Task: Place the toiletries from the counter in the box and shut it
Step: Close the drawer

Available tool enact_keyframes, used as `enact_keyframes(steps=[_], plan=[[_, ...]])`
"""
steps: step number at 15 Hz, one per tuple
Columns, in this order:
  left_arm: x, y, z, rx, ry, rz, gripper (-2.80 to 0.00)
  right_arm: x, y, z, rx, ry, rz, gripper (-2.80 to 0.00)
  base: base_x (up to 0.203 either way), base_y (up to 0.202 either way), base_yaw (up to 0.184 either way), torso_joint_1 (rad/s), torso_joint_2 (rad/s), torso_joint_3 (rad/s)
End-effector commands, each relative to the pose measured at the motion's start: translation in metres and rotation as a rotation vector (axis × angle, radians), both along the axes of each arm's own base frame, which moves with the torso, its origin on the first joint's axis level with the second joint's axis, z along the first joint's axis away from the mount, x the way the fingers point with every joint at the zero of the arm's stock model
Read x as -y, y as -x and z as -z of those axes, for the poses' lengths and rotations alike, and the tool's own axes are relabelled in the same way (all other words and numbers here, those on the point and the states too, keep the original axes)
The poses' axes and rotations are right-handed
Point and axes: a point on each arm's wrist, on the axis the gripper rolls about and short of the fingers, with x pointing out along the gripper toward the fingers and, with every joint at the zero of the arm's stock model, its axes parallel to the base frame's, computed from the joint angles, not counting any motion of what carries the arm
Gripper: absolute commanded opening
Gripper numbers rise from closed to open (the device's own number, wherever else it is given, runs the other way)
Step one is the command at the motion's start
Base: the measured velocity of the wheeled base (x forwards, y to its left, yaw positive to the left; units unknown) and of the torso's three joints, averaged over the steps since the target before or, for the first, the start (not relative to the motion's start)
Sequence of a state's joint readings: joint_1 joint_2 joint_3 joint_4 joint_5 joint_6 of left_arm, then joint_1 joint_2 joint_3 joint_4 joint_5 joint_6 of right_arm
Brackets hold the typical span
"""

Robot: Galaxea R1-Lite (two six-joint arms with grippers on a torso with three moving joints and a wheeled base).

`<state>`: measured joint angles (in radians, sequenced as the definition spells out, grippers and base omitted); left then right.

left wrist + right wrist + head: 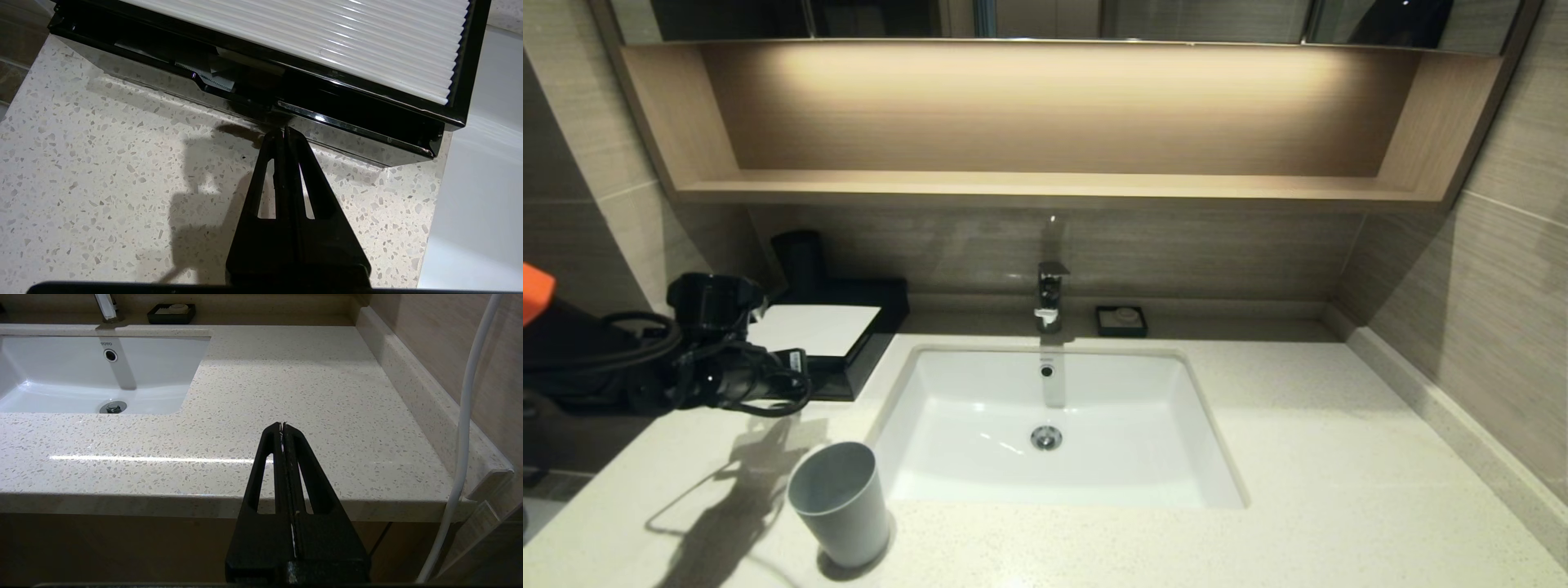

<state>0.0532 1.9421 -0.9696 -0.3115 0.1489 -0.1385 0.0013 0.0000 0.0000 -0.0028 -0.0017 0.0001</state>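
black box on counter; left gripper closed at its front.

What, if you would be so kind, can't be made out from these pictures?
- Box interior: head view, white top panel covers it; the left gripper blocks its front.
- Box far side: left wrist view, cut off by the frame.
- Right arm: out of the head view.
- Sachets: only partly seen in the box's open drawer, left wrist view.
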Motion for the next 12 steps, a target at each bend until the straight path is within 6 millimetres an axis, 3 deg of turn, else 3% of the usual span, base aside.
enact_keyframes(steps=[1, 8, 12], plan=[[0.0, 0.007, -0.007, 0.016, -0.001, -0.004, -2.8, 0.0, 0.0, 0.0, 0.001, 0.0, 0.0, -2.8, 0.0, 0.0, 0.0, 0.0, 0.0, 0.0], [-0.003, 0.018, -0.023, 0.056, -0.004, -0.015, -2.8, 0.0, 0.0, 0.0, 0.0, 0.0, 0.0, -2.8, 0.0, 0.0, 0.0, 0.0, 0.0, 0.0], [-0.004, 0.013, -0.024, 0.07, -0.003, -0.015, -2.8, 0.0, 0.0, 0.0, -0.001, 0.0, 0.0, -2.8, 0.0, 0.0, 0.0, 0.0, 0.0, 0.0]])
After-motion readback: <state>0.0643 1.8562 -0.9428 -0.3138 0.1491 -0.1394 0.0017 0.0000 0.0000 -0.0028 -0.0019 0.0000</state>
